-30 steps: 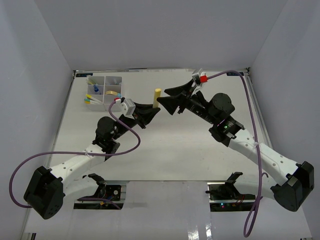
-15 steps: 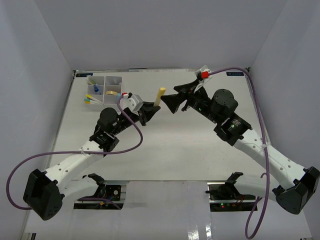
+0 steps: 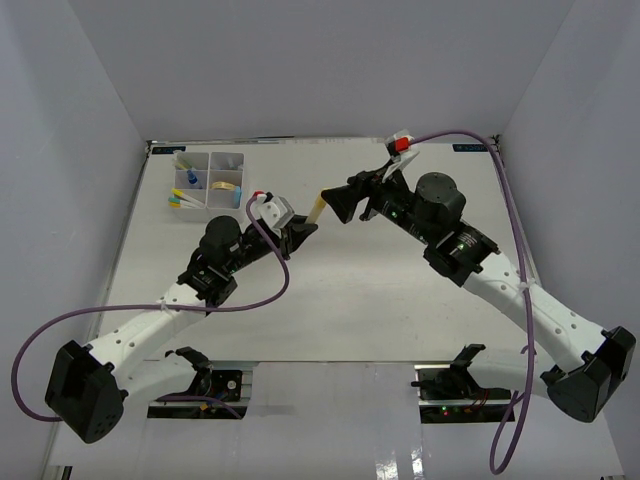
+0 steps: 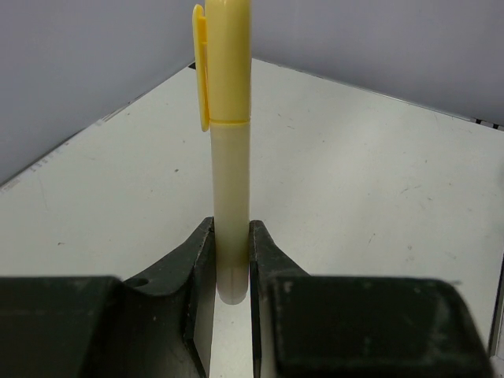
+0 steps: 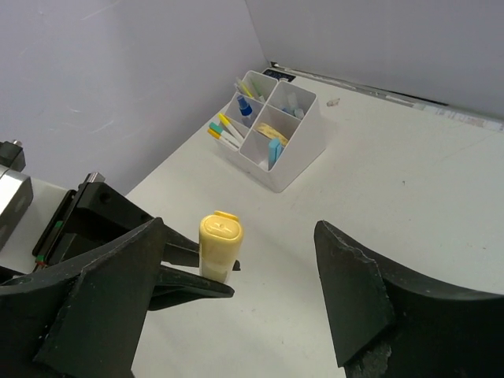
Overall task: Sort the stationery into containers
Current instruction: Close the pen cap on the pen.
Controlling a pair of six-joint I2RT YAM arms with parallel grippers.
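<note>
My left gripper (image 3: 303, 228) is shut on the lower end of a yellow marker (image 3: 316, 208) and holds it above the table, cap end out. In the left wrist view the marker (image 4: 228, 157) stands up between the gripper's (image 4: 231, 260) fingers. My right gripper (image 3: 335, 200) is open, facing the marker's cap. In the right wrist view the marker (image 5: 220, 244) sits near the left jaw of that gripper (image 5: 244, 260), untouched. The white organizer tray (image 3: 209, 160) stands at the far left; it also shows in the right wrist view (image 5: 295, 161).
The tray holds a blue-capped bottle (image 5: 245, 109), yellow and green pens (image 5: 223, 132), a tan ring (image 3: 224, 185) and a small blue eraser (image 5: 275, 151). White walls enclose the table on three sides. Purple cables hang from both arms.
My left gripper has lowered the marker a little, tilting it toward the right gripper. The right gripper has opened wider, and its open jaws now face the cap.
</note>
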